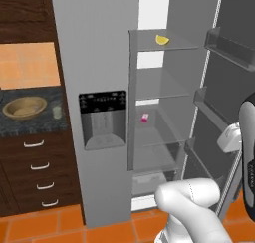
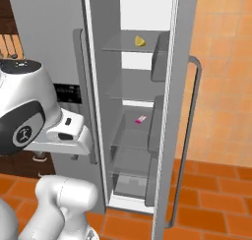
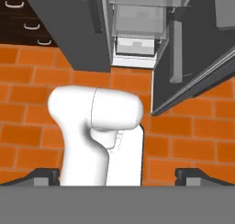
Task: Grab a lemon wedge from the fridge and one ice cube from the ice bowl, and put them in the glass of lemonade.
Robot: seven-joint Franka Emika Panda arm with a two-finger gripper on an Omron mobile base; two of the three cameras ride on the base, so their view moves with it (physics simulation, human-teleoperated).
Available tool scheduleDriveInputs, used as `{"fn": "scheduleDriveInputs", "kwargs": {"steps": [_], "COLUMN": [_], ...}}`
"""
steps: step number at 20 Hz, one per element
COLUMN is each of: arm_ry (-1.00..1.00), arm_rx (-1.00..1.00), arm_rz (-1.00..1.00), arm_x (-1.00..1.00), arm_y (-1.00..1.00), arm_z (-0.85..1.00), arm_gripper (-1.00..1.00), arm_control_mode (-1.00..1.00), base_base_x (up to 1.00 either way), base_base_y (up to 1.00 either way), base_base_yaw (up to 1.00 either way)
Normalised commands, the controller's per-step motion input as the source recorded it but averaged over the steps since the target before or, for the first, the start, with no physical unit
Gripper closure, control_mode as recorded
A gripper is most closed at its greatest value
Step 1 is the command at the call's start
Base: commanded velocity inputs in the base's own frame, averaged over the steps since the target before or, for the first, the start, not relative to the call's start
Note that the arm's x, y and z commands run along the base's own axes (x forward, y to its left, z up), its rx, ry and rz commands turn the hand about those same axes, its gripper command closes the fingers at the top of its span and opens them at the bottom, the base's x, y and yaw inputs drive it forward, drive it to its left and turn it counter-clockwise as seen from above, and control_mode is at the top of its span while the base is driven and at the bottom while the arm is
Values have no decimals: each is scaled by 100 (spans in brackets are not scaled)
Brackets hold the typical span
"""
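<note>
On the fridge's [image 1: 94, 48] top shelf, at one o'clock in the left base view, lies the lemon wedge [image 1: 162, 40]. Gripper [image 3: 117, 175] released, jaws spread, aimed floorward. Raise hand high, enter level, straddle wedge before clenching.

Ice bowl [image 1: 24, 107] contents too small to tell; fridge [image 1: 99, 62] top cropped.

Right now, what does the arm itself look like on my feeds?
The arm is glossy white with rounded, bulbous link shells and dark grey-black joint bands; one dark joint cap carries a small white emblem. The gripper has two small dark grey finger tips. No cables visible.
</note>
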Motion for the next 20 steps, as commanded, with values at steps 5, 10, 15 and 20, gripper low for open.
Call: {"fn": "scheduleDriveInputs", "kwargs": {"steps": [5, 10, 15, 20], "arm_ry": [0, 0, 0, 0], "arm_rx": [0, 0, 0, 0], "arm_rz": [0, 0, 0, 0], "arm_x": [0, 0, 0, 0], "arm_y": [0, 0, 0, 0], "arm_z": [0, 0, 0, 0], "arm_gripper": [-100, -100, -100, -100], "arm_control_mode": [100, 100, 100, 100], "base_base_x": [58, 62, 61, 61], "base_base_y": [0, -14, -14, -8], "base_base_yaw": [-8, -3, 0, 0]}}
